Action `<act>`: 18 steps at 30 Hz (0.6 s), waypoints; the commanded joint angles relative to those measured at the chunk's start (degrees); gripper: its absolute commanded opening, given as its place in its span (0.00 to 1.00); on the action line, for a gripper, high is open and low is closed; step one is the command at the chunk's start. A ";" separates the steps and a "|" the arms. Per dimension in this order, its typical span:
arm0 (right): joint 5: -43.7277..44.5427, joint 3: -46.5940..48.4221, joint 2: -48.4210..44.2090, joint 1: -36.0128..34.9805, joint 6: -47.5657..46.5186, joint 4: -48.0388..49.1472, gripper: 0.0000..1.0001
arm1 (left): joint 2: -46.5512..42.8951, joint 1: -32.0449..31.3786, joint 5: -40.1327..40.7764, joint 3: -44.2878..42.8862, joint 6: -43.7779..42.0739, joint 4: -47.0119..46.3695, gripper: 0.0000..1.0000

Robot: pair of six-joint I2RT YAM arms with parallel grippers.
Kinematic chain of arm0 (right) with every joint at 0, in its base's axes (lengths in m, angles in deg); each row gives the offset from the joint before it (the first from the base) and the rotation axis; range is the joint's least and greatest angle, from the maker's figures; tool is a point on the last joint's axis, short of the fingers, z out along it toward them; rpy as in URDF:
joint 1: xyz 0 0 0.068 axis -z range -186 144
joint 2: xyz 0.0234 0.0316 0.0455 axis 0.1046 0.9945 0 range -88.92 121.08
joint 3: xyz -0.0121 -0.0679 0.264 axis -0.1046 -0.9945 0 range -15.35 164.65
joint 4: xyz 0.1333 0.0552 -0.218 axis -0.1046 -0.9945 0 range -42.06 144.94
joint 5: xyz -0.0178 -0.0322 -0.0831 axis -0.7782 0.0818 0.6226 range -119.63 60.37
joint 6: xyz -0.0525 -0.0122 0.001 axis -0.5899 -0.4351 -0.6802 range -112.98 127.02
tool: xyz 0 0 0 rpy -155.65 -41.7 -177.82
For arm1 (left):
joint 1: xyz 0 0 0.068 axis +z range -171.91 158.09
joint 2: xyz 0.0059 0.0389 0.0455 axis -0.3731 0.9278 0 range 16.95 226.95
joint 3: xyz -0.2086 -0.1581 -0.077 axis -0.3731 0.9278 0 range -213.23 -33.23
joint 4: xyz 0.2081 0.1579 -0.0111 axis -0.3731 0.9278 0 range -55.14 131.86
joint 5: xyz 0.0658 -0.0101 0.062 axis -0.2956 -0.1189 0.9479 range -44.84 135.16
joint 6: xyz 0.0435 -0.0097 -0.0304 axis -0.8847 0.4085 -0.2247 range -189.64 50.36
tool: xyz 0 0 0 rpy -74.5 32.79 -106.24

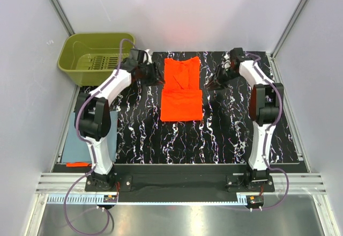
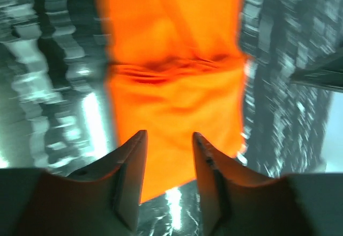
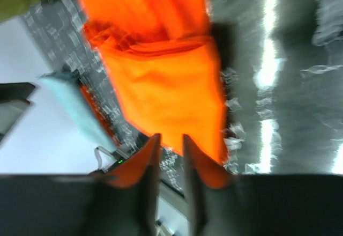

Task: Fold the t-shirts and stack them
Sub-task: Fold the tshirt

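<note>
On mat (image 1: 225, 134): orange t-shirt (image 1: 181, 91) folded | top view shows left hand (image 2: 169, 137), right hand (image 3: 170, 138) apart

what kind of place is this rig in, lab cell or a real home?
Most likely a lab test cell, not a home: plain white enclosure walls, the left arm and right arm bolted beside an aluminium rail, and a black marbled mat holding one orange t-shirt.
</note>
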 commanded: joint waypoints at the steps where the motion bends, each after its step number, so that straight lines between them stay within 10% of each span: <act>1: -6.75 -9.03 -6.35 -6.28 5.11 13.71 0.26 | -0.85 -5.18 -7.33 4.22 0.78 -7.99 0.37; 18: -13.98 -4.64 13.78 -5.52 13.57 35.29 0.12 | 22.00 2.00 -17.29 1.77 9.60 -32.88 0.29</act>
